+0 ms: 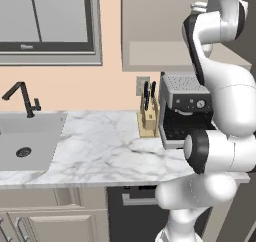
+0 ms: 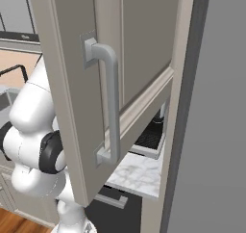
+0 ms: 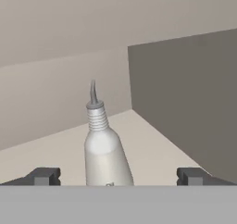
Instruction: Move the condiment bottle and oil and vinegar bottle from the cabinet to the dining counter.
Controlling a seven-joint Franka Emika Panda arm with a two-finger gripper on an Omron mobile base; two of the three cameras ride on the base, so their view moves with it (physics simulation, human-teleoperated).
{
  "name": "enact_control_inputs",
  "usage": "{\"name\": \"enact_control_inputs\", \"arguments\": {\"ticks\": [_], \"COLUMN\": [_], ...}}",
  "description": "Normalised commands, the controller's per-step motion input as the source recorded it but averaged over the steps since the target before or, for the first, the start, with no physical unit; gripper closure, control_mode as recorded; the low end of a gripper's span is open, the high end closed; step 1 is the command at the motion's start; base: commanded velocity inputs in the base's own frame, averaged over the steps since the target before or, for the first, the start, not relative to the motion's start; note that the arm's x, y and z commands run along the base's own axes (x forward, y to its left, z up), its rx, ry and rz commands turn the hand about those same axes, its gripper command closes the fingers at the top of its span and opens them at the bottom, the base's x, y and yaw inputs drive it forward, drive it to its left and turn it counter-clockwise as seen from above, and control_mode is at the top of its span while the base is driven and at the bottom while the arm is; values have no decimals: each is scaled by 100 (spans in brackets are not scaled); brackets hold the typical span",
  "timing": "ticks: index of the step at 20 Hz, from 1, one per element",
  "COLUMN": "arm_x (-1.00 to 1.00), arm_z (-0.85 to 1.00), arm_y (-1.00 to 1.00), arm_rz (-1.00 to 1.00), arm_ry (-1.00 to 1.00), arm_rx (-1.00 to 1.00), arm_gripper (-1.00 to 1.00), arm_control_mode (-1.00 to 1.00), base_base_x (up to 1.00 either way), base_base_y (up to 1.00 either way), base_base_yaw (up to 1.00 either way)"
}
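The oil and vinegar bottle (image 3: 105, 153), pale and whitish with a slim grey spout, stands upright on the pale inner shelf (image 3: 152, 142) of the cabinet (image 1: 160, 26). My gripper (image 3: 119, 176) is open, with one dark fingertip on each side of the bottle's lower body and a wide gap to each. It holds nothing. The cabinet's panelled door (image 2: 72, 83), with its silver bar handle (image 2: 111, 107), stands swung open. My arm (image 1: 220, 86) reaches up towards the cabinet. The condiment bottle and the dining counter are out of view.
Below the cabinet runs a marble worktop (image 1: 100, 146) with a sink (image 1: 25, 146) and a black faucet (image 1: 22, 98). A knife block (image 1: 148, 113) and a coffee machine (image 1: 185, 111) stand at its right end. A grey-framed window (image 1: 50, 21) is at the left.
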Motion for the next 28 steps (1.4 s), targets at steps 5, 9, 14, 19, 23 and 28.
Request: {"name": "enact_control_inputs", "arguments": {"ticks": [5, 9, 14, 19, 23, 28], "arm_x": [14, 34, 31, 12, 0, 7], "arm_z": [-23, -17, -8, 0, 0, -6], "arm_y": [0, 0, 0, -5, -6, -5], "arm_rz": [8, 8, 5, 1, 0, 0], "arm_ry": [0, 0, 0, -2, -4, 0], "arm_rx": [0, 0, 0, 0, 0, 0], "arm_gripper": [-100, -100, -100, -100, -100, -100], "arm_control_mode": [-100, -100, -100, -100, -100, -100], "base_base_x": [0, 0, 0, 0, 0, 0], "base_base_y": [0, 0, 0, 0, 0, 0], "base_base_yaw": [0, 0, 0, 0, 0, 0]}}
